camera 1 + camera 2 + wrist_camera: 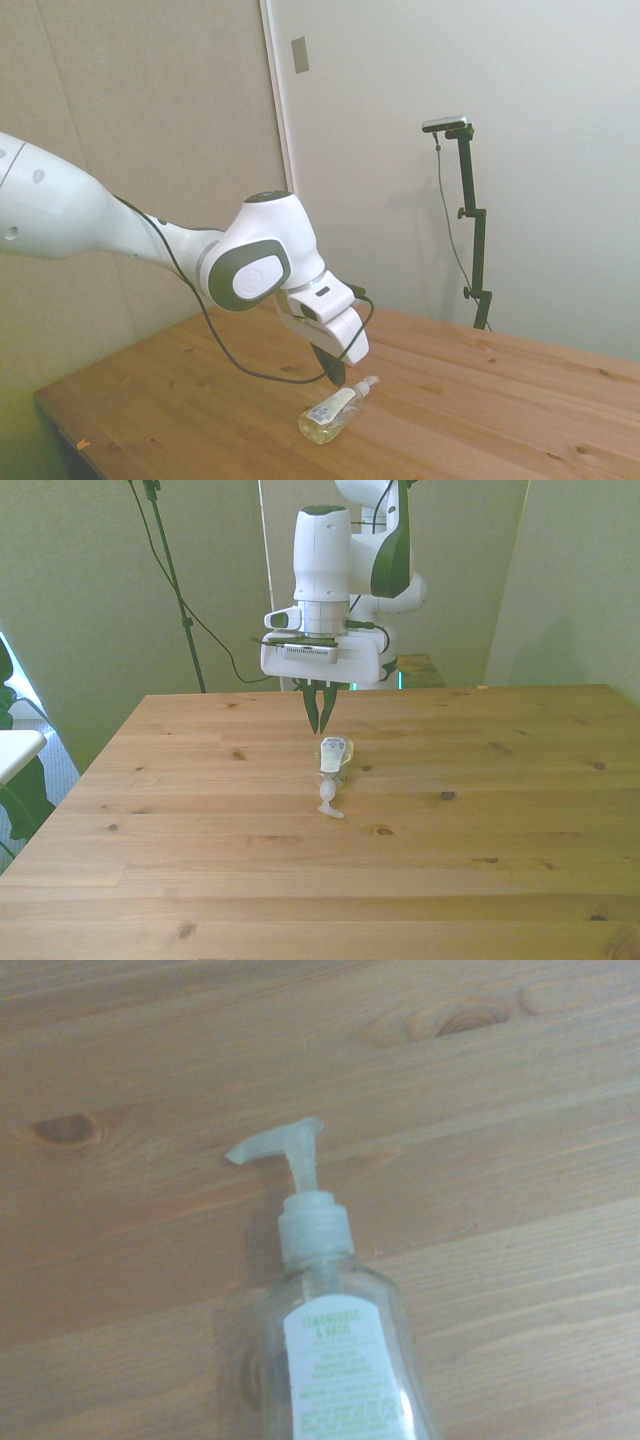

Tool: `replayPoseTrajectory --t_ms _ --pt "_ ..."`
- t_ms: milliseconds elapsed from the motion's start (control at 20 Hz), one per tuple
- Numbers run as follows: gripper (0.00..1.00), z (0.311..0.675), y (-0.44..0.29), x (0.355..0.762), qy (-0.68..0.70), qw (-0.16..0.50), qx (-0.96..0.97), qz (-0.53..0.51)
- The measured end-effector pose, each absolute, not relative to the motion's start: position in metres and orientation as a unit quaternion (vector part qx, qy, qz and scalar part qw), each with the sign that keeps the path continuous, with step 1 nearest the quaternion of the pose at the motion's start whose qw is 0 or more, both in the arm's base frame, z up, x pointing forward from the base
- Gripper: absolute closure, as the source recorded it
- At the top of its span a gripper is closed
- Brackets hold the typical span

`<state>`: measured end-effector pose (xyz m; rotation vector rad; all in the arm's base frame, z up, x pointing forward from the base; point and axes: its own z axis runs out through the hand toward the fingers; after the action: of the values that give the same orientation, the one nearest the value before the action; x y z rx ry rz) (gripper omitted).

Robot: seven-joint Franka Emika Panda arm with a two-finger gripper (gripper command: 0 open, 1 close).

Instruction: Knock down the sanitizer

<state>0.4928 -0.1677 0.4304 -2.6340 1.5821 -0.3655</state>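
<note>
Clear plastic, the sanitizer (332, 763) already lies flat on the wooden bench (500, 880), nozzle pointing away from the robot, just beneath the empty claw (317, 712), its fingers nearly closed.

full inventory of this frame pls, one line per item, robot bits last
sanitizer: 1, clear bottle with yellowish liquid, white label and pale pump top; lying on its side near the table's middle, pump end away from the robot.
table: 1, light knotty wood, fills the lower part of the front view.
plant: 1, green leaves, at the front view's left edge, off the table.
wall plate: 1, grey, high on the wall in the side view.
arm: 1, white with dark joint covers and a black cable along it, reaching over the table.
hand: 1, white body, dark fingers close together, hanging just above the sanitizer's base end, not touching it.
</note>
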Motion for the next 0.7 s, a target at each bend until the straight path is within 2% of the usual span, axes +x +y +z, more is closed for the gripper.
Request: replayPoseTrajectory --t_ms 700 --pt "0.00 0.426 -0.104 0.423 0.472 0.025 -0.876 -0.101"
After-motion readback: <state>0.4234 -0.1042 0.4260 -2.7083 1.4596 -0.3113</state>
